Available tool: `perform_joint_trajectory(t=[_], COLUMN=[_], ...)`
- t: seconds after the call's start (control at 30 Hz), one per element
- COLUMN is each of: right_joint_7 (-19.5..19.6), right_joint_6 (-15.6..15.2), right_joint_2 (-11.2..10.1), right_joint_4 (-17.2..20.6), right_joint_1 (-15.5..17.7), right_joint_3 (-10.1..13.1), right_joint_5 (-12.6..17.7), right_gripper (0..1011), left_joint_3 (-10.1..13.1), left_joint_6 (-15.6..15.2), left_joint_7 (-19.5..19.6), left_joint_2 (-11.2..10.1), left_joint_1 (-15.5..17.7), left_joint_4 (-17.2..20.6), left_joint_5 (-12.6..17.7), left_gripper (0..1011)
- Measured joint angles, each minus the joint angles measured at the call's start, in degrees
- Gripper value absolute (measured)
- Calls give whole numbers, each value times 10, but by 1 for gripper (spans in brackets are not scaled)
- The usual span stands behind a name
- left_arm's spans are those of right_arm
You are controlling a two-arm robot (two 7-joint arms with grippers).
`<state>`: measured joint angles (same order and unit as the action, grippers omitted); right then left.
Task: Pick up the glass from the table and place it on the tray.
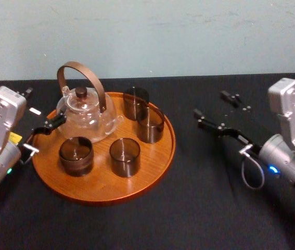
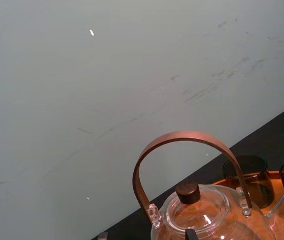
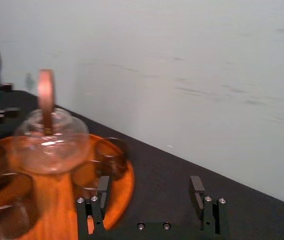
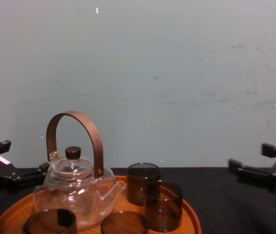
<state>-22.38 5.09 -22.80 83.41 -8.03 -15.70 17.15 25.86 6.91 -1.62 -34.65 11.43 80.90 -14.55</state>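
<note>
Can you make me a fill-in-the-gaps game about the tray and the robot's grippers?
1. The tray holds ____ dark glasses.
2. Next to them on the tray stands a clear glass ____ with a brown handle.
3. The right gripper hangs over the black table with its fingers ____.
4. The left gripper, at the tray's edge, is open and holds ____.

Missing words: four; teapot; open; nothing.

The tray (image 1: 101, 182) lies on the bench (image 1: 215, 198), left of centre. On it, the teapot (image 1: 87, 117) stands back left and the rear glass (image 1: 136, 102) back right, with the middle glass (image 1: 150, 124) just before the rear one. The front-left glass (image 1: 76, 155) and the front-right glass (image 1: 125, 156) stand side by side. The left gripper (image 1: 40, 108) is at the tray's left edge beside the teapot, and the right gripper (image 1: 220, 110) is well to the tray's right.
</note>
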Motion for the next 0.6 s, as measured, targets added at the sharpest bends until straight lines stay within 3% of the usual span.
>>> perform_joint_trajectory(t=[0.2,0.6], right_joint_7=[28,61], right_joint_6=[3,-3], right_joint_2=[-5,6], right_joint_4=[-3,-23], right_joint_1=[15,21], right_joint_3=[31,64], right_joint_5=[-4,-27], right_gripper=[1002,1002], left_joint_3=[0,0], left_joint_6=[0,0], left_joint_7=[0,0], left_joint_2=[0,0], left_joint_1=[0,0], left_joint_4=[0,0], left_joint_5=[0,0], left_gripper=[1001,1001])
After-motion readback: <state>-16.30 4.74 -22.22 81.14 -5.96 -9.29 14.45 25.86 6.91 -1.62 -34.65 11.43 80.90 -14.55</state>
